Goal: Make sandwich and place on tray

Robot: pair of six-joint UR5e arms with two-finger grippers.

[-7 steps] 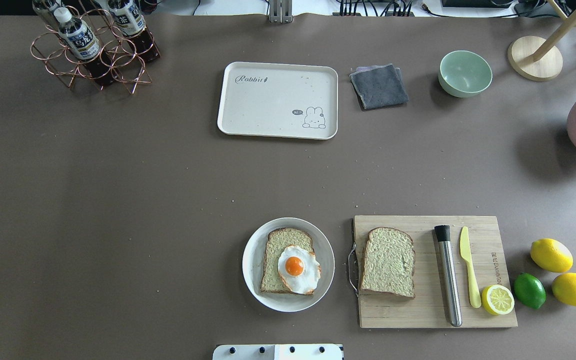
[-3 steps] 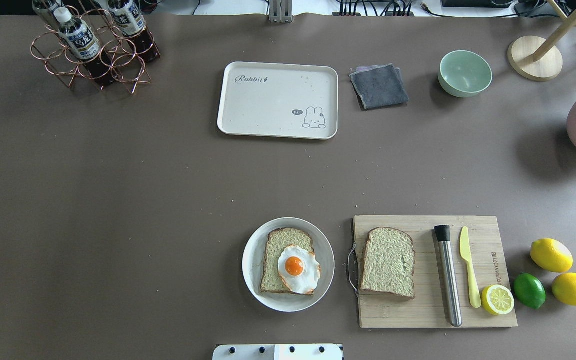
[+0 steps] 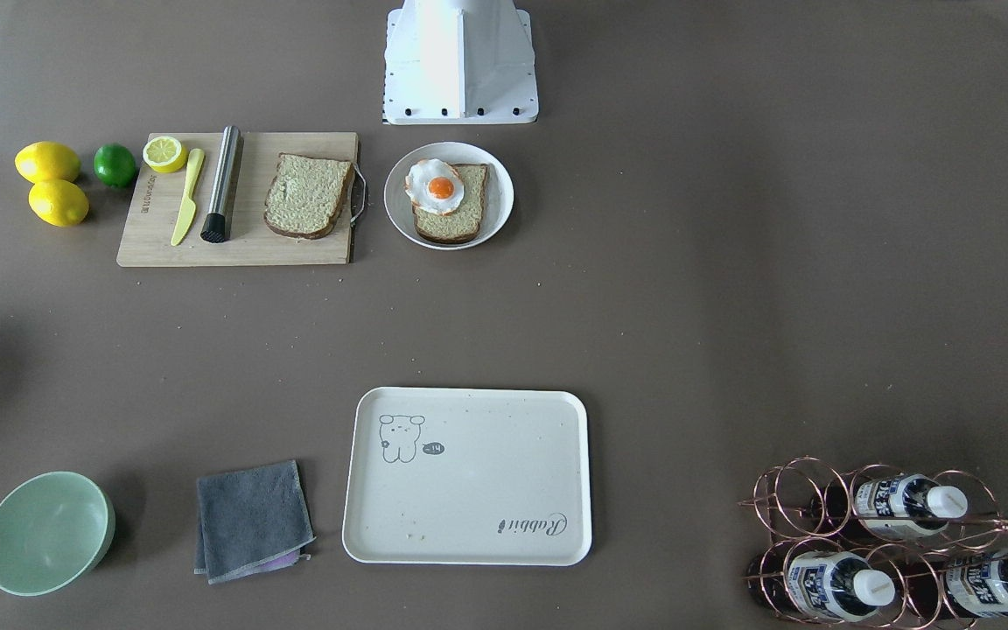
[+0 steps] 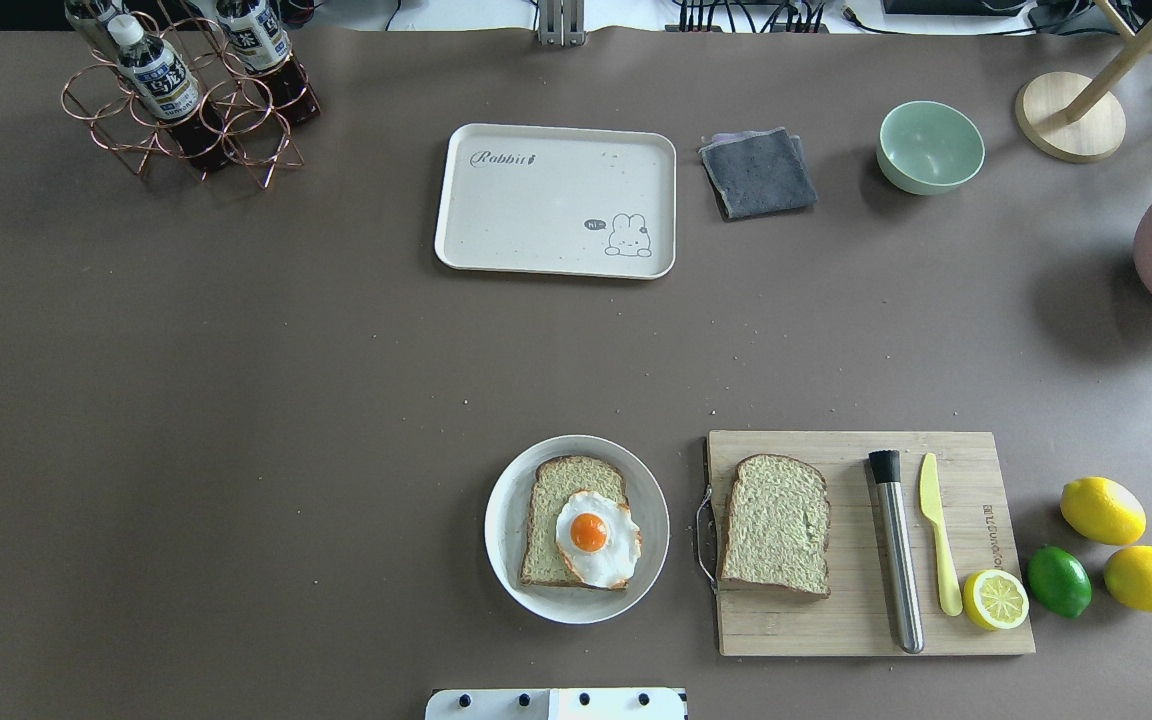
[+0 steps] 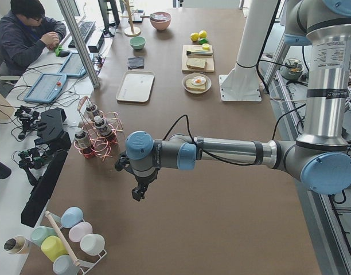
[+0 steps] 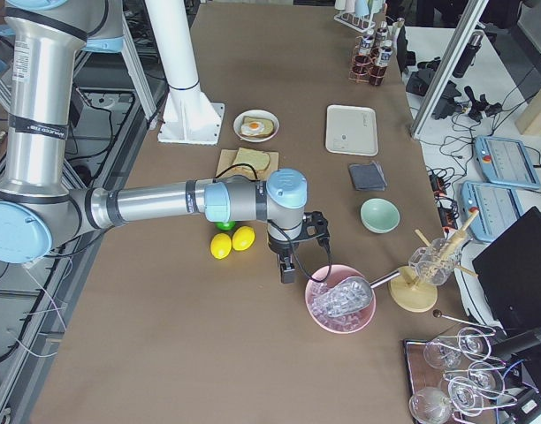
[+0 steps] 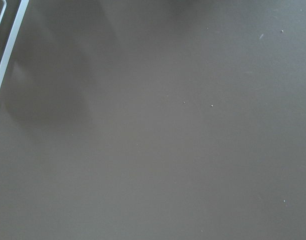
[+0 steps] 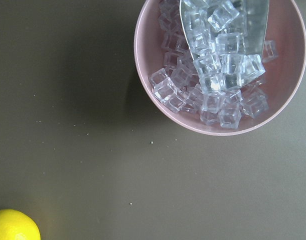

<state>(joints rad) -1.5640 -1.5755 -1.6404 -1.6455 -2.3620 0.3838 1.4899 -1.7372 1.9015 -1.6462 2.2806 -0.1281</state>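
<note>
One bread slice (image 4: 558, 482) lies on a round white plate (image 4: 504, 545) with the fried egg (image 4: 596, 538) on top of it. The second bread slice (image 4: 776, 525) lies on the wooden cutting board (image 4: 836, 630). The cream tray (image 4: 536, 215) sits empty at the far middle of the table; it also shows in the front view (image 3: 469, 490). My left gripper (image 5: 139, 192) hangs over bare table far to the left. My right gripper (image 6: 288, 269) hangs beside the pink ice bowl. Both show only in the side views, so I cannot tell whether they are open or shut.
A steel muddler (image 4: 896, 550), yellow knife (image 4: 936, 535) and lemon half (image 4: 996, 598) lie on the board. Lemons (image 4: 1101, 510) and a lime (image 4: 1058, 580) sit to its right. A grey cloth (image 4: 758, 172), green bowl (image 4: 929, 146), bottle rack (image 4: 181, 95) and pink ice bowl (image 8: 218, 65) stand around.
</note>
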